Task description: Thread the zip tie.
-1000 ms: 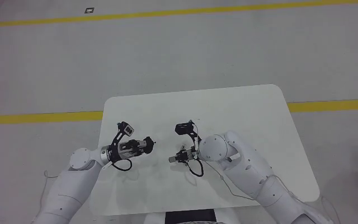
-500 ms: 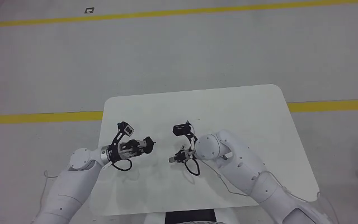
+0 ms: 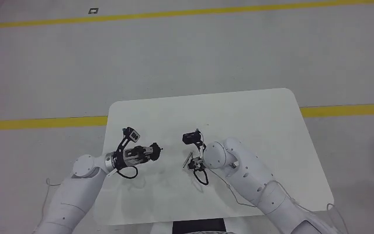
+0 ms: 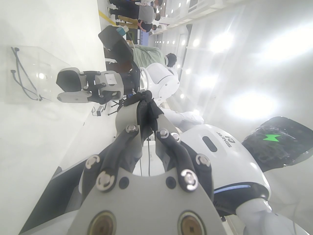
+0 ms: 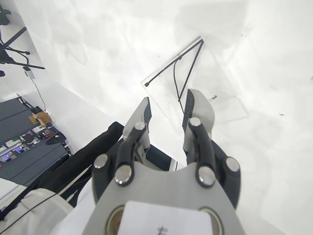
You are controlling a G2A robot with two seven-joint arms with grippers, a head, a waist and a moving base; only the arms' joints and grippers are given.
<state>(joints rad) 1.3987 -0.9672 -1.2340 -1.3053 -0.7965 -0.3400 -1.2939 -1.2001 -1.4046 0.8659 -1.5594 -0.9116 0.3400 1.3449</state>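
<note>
Black zip ties (image 5: 189,70) lie in a shallow clear tray (image 5: 227,99) on the white table (image 3: 263,117). My right gripper (image 5: 168,105) hangs open just above the tray's near edge, nothing between its fingers; one zip tie's end runs close to a fingertip (image 5: 189,99). In the top view the right gripper (image 3: 188,160) is near the table's middle. My left gripper (image 4: 144,102) is held off to the side, shut, its dark pads pressed together; whether anything thin sits between them is unclear. From there the right gripper (image 4: 58,89), the tray (image 4: 49,67) and the zip ties (image 4: 23,80) are in sight.
The left gripper (image 3: 155,150) floats above the table's left part, a short gap from the right one. Bare table stretches to the back and right. The floor beyond has yellow lines (image 3: 175,13).
The right gripper has turned at the wrist and come down slightly toward the table. The left arm has stayed still.
</note>
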